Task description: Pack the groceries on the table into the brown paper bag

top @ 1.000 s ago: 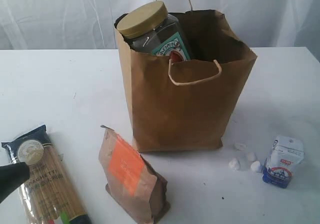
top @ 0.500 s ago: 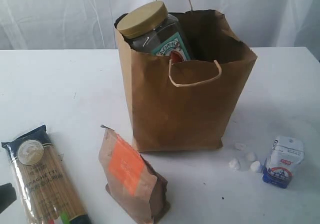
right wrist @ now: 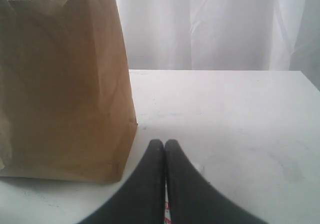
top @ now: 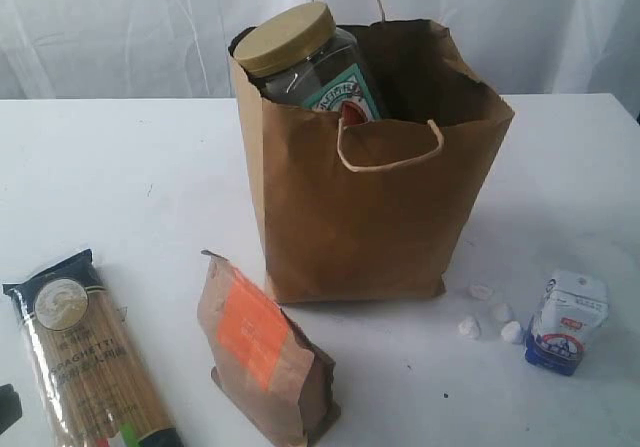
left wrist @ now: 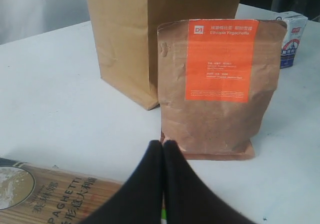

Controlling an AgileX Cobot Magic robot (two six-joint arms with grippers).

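- Since a second ago, the left claw [left wrist: 163,146] has pulled back off the spaghetti packet [top: 85,357]. Now only a dark bit of it shows, down at the 8 o'clock corner of the outside view.
- Nothing else has moved.
- Both claws are pressed together and hold nothing. The right claw [right wrist: 164,144] is held well above the table [top: 120,177], back from the brown paper bag [top: 370,207].
- The bag stands up in the middle of the table. The tan-lidded jar [top: 300,57] is already inside, leaning in the bag's 11 o'clock corner with its lid poking out.
- Three things I can see are not packed yet:
  - the spaghetti packet lies flat at 8 o'clock from the bag, well apart from it;
  - the orange-labelled pouch [top: 265,352] stands at 7 o'clock, near the bag;
  - the small white-blue packet [top: 567,322] stands at 4 o'clock, just beside some tiny white lumps [top: 490,319].
- I think this is the gap between one grocery and the next.
- Next, a claw must open wide, go down over one thing, squeeze it, and lift it higher than the bag's top. The pouch sits right in front of the left claw, so it looks like the easy pick.
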